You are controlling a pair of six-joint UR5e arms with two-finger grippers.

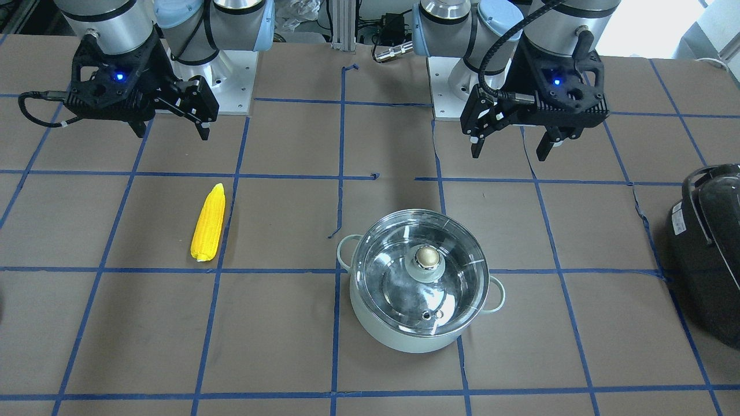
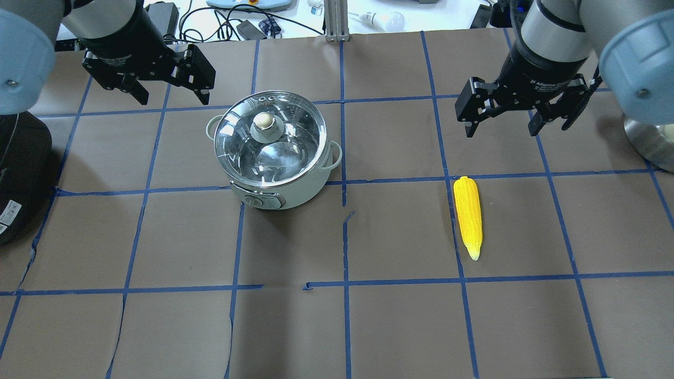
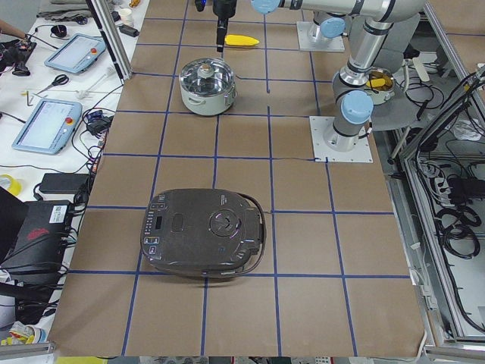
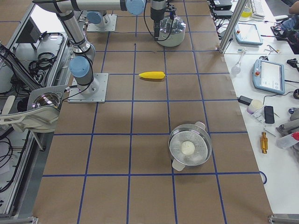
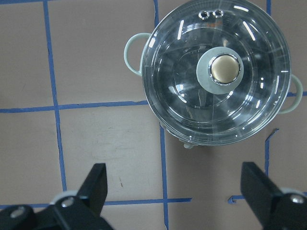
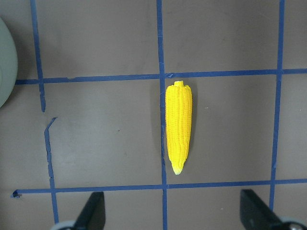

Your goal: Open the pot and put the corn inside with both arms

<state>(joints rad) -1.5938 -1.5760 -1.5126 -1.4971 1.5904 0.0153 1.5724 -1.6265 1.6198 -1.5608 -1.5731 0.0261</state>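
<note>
Logged the black appliance (image 1: 714, 260) cut by the frame edge at 3 o'clock in the front-facing view and at 9 o'clock in the overhead view. Saw the pot (image 6: 5, 57) only as a pale sliver at 9 o'clock of the right wrist view. Caught only the fingertips (image 6: 95, 213) of the right gripper (image 6: 173, 208) at 6 o'clock there, with the body out of frame. Noted the same for the left gripper (image 5: 176, 191) in its own wrist view. Could not resolve kernels on the corn (image 3: 244, 40) in the left side view. Could not identify the white round item (image 4: 188, 148) inside the steel pot (image 4: 171, 142) in the right side view.
</note>
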